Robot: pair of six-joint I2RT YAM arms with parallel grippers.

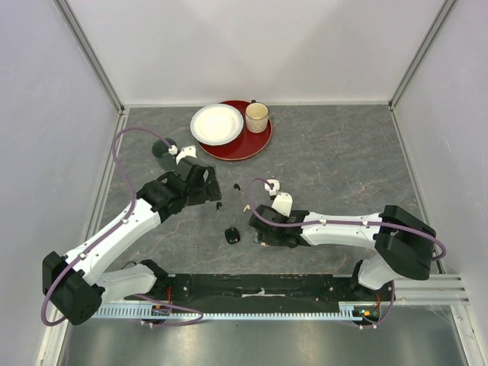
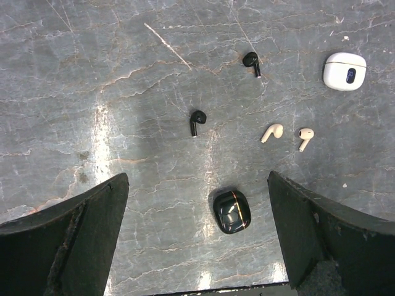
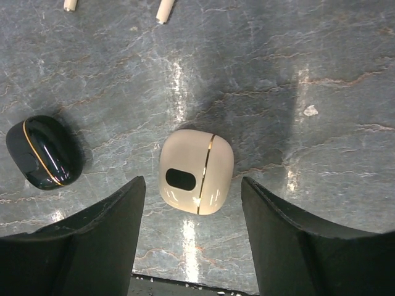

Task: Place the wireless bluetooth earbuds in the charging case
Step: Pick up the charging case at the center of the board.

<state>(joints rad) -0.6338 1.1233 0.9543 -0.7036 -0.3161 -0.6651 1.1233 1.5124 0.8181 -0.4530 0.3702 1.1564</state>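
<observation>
Right pincer (image 3: 192, 182) spread astride beige case (image 3: 196, 171), slim side gaps; left pincer (image 2: 194, 179) spread above black case (image 2: 231, 211).

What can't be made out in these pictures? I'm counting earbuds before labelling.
- Right wrist view: two pale earbuds are cut off by the top edge; only the stem tips show.
- Top view: the beige case is not visible, apparently under the right arm.
- Top view: the black earbuds are too small to tell their orientation.
- All views: the inside of the black case is hidden by its shut lid.
</observation>
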